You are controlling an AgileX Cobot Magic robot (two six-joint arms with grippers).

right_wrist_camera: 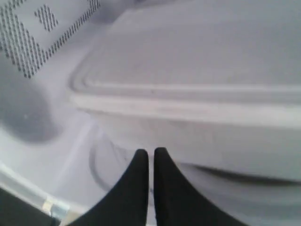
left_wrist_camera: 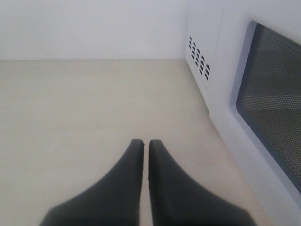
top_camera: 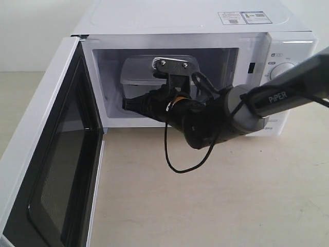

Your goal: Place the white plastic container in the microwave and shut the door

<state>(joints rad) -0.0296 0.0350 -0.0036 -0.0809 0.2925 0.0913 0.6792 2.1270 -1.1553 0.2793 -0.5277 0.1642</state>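
The white microwave (top_camera: 205,20) stands with its door (top_camera: 51,154) swung wide open toward the front left. Inside the cavity sits the white plastic container (top_camera: 139,69), lid on, toward the left. My right gripper (top_camera: 126,104) reaches into the cavity low in front of the container. In the right wrist view it (right_wrist_camera: 151,151) is shut and empty, tips just short of the container's wall (right_wrist_camera: 202,136); contact cannot be told. My left gripper (left_wrist_camera: 145,141) is shut over the tabletop beside the door's window (left_wrist_camera: 270,103), and does not show in the exterior view.
A black cable loop (top_camera: 180,164) hangs from the right arm over the beige tabletop (top_camera: 205,206). The open door blocks the front left. The microwave's vented side (left_wrist_camera: 200,56) lies ahead of the left gripper. The turntable rim (right_wrist_camera: 101,165) shows under the container.
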